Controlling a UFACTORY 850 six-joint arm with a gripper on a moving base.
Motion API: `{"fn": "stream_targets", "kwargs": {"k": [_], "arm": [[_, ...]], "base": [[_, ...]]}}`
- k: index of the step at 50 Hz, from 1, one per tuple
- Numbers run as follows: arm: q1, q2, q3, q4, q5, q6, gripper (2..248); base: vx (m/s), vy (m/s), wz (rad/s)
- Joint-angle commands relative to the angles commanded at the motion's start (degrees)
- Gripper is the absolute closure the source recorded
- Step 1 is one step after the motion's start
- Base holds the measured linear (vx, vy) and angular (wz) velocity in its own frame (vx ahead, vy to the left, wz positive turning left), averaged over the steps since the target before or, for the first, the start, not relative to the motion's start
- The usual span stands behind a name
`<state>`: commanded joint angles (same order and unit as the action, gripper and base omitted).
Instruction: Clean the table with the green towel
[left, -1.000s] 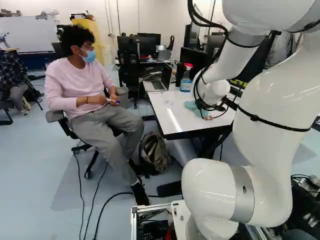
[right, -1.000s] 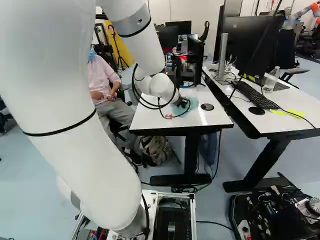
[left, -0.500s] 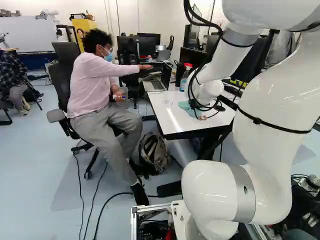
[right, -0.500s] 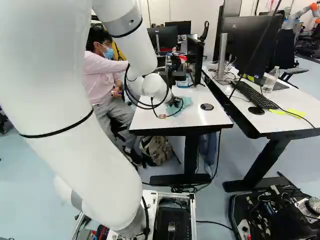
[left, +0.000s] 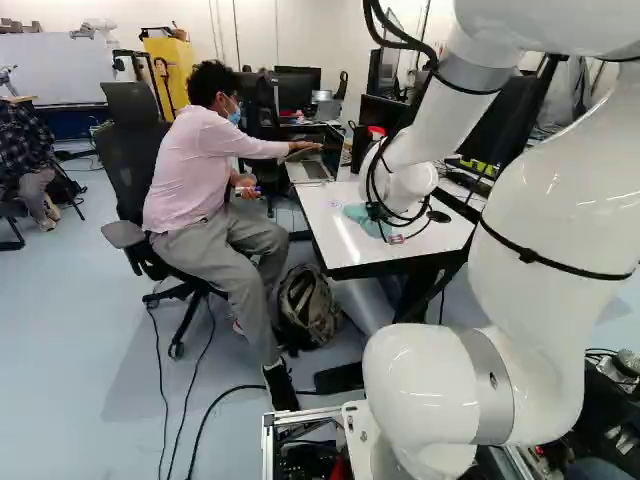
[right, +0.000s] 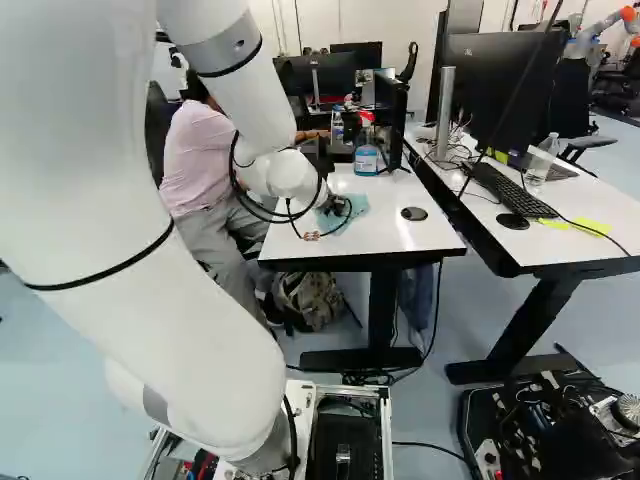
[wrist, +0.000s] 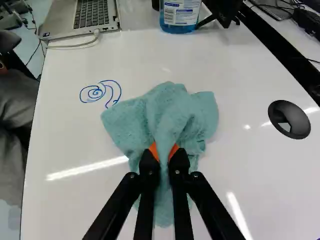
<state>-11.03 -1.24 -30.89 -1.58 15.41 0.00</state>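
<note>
Green towel (wrist: 167, 112), one: it is lying bunched on the white table (wrist: 62, 135), and the gripper (right: 336, 207) is pinching it. Blue scribble (wrist: 95, 93) (a loose spiral) is showing at its edge; spray bottle (wrist: 178, 22) and laptop (wrist: 92, 14) are standing beyond.

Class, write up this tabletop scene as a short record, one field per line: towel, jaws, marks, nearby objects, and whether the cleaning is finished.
Surface: white table
Towel: blue-green towel, bunched, spread over the tabletop
Jaws: closed on the towel, pinching a fold from both sides
Marks: blue ink scribble, by the towel's edge
Ahead of towel: spray bottle with blue liquid; open laptop
Beside towel: round black cable hole
Cleaning: unfinished, ink visible
</note>
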Motion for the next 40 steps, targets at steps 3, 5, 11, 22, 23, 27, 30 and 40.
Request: {"fn": "stream_targets", "kwargs": {"k": [3,5,11,22,23,27,30,40], "arm": [[0.22,0.82,0.85,0.00,0.00,0.00,213],[0.28,1.38,1.42,0.00,0.00,0.00,213],[0.10,3.11,3.17,0.00,0.00,0.00,213],[-0.49,6.45,6.46,0.00,0.00,0.00,213],[-0.60,6.73,6.73,0.00,0.00,0.00,213],[-1.19,7.51,7.48,0.00,0.00,0.00,213],[-1.77,7.77,7.72,0.00,0.00,0.00,213],[-3.94,7.35,7.33,0.00,0.00,0.00,213]], "base": [[0.000,0.000,0.000],[0.000,0.000,0.000],[0.000,0.000,0.000],[0.000,0.000,0.000],[0.000,0.000,0.000],[0.000,0.000,0.000],[0.000,0.000,0.000],[0.000,0.004,0.016]]}}
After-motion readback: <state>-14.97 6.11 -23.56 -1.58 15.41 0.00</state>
